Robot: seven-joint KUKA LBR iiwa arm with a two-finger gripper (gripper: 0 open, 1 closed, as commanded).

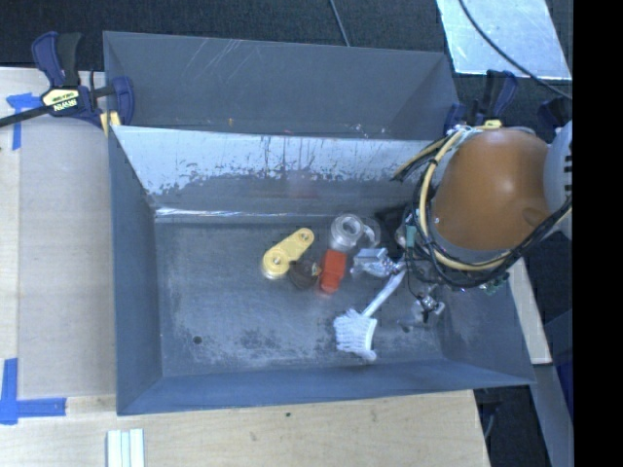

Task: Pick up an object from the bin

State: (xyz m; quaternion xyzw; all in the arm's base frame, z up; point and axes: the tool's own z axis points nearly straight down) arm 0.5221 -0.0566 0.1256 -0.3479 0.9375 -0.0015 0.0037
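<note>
Orange-capped gripper [421,302], state unclear, beside one brush [362,325], one yellow piece [287,252], one red cylinder [334,270].

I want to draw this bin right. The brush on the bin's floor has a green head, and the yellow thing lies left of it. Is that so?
Not quite. The camera view shows that the brush has a white head, not a green one. The rest holds: it lies on the floor of the bin, and the yellow thing lies left of it.
</note>
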